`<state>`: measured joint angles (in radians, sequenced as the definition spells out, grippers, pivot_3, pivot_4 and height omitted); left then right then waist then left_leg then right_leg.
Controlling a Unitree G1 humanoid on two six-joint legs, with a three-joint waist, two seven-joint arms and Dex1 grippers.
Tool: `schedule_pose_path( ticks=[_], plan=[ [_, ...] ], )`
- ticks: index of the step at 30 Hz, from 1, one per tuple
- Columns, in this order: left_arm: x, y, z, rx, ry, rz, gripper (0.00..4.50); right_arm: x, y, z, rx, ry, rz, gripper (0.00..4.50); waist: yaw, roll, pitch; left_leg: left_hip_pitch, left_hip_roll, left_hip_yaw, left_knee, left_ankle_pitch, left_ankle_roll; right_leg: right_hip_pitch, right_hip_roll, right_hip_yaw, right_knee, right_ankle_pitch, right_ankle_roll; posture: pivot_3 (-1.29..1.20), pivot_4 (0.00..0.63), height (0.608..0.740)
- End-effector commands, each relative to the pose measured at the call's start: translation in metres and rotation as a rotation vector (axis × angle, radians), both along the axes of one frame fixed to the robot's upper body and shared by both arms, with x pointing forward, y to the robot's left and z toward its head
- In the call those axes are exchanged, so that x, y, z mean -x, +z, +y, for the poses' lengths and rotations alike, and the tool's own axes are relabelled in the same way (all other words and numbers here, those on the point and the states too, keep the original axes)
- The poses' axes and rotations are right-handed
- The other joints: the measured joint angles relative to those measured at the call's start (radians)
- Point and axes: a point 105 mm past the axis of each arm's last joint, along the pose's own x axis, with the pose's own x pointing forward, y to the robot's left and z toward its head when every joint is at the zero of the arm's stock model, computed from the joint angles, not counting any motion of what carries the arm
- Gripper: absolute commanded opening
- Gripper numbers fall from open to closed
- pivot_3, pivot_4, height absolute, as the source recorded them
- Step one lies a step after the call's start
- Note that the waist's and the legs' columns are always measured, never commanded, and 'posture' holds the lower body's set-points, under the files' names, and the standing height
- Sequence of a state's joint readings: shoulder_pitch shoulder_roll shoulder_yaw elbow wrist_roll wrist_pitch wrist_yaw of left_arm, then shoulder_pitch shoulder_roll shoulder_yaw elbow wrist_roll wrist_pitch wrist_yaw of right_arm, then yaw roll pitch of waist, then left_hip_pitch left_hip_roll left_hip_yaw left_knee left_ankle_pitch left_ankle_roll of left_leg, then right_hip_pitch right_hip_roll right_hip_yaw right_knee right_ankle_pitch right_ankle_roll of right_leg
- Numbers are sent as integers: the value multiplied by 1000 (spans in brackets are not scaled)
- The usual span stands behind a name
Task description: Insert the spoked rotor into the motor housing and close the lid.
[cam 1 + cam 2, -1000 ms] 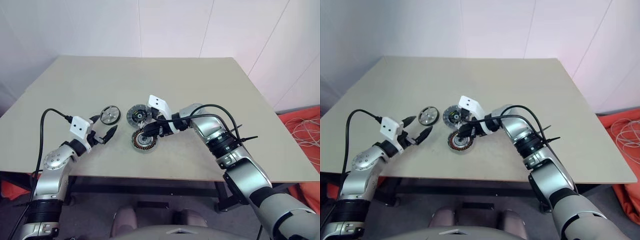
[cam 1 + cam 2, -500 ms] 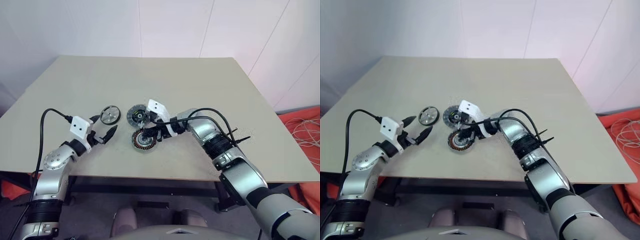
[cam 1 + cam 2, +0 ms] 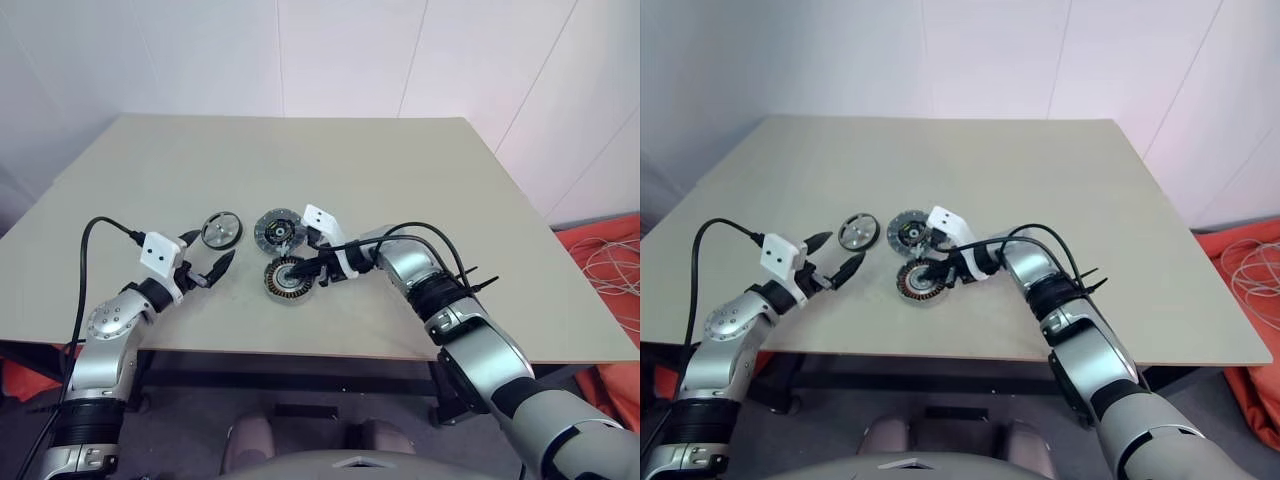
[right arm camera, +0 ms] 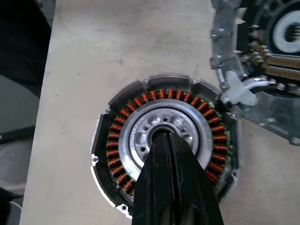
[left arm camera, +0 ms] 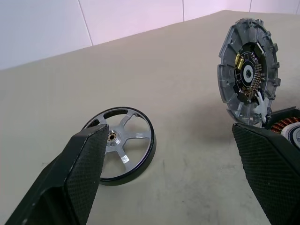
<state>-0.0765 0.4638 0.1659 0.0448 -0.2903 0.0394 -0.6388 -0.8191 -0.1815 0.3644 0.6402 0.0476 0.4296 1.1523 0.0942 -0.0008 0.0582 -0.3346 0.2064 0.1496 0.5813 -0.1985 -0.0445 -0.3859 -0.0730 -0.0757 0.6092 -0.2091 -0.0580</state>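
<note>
Three round parts are seen on the tan table point(image 3: 420, 180), grouped near its front edge. The housing point(image 3: 287, 279), with its ring of copper windings around a silvery hub, lies flat and closest to the front. The lid point(image 3: 276, 230), a ribbed grey disc with a dark centre, lies just behind it, and the two rims are seen touching or nearly touching in the right wrist view. The rotor point(image 3: 221, 230), black-rimmed with pale spokes, lies flat to the left of the lid, a little apart from it. The right gripper point(image 4: 165, 140) is reached across from the right and angled down over the housing; its two black fingers are pressed together, with nothing held between them, and their tips are placed at the dark central hole of the hub. Whether the tips actually enter the hole cannot be told. The left gripper point(image 3: 206, 262) is held level above the table, near the rotor and to the left of the housing, with its fingers point(image 5: 82, 173) spread wide and nothing between them.
</note>
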Motion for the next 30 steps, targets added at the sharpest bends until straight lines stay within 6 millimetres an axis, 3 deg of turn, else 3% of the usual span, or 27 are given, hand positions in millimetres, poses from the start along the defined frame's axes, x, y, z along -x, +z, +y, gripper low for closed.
schedule_pose_path(
  ticks=[1, 5, 12, 18, 20, 24, 30],
  plan=[
    [-4, 16, -2, -10, -11, -62, 4500, -3, 27, 9, -86, 12, -42, 29, 0, 0, 0, 0, 0, 0, 0, 0, 0, 0, 0, 0, 0, 3, -5, 0, 0, 740],
    [-5, 16, -3, -9, -12, -61, 4500, 1, 31, 15, -105, 36, -40, 29, 0, 0, 0, -5, 0, 0, -1, 0, 0, -5, 0, 0, 0, 3, -6, 0, 0, 740],
    [-3, 15, -2, -8, -9, -60, 4500, 13, 19, 14, -89, 80, 4, 29, 0, 0, 0, -11, 0, 0, -1, 0, 0, -11, 0, 0, 0, 4, -6, 0, 0, 740],
    [-3, 16, -1, -9, -7, -60, 4500, 10, -18, 1, 71, 43, 11, 29, -1, 0, 0, -9, 0, 0, -1, 0, 0, -9, 0, 0, 0, 4, -6, 0, 0, 740],
    [-3, 16, -1, -10, -6, -62, 4500, 7, -20, 0, 71, 28, 14, 29, -1, 0, 0, -6, 0, 0, -1, 0, 0, -6, 0, 0, 0, 3, -6, 0, 0, 740],
    [-2, 16, 1, -12, -1, -63, 4500, 5, 1, 7, -32, 38, 11, 29, 2, 0, 0, 0, 0, 0, -1, 0, 0, 0, 0, 0, -1, -1, 1, 0, 0, 740],
    [-2, 16, -1, -10, -4, -63, 4500, 1, 50, 19, -234, 46, -8, 29, 0, 0, 0, -2, 0, 0, -1, 0, 0, -3, 0, 0, 0, 3, -5, 0, 0, 740]
  ],
)
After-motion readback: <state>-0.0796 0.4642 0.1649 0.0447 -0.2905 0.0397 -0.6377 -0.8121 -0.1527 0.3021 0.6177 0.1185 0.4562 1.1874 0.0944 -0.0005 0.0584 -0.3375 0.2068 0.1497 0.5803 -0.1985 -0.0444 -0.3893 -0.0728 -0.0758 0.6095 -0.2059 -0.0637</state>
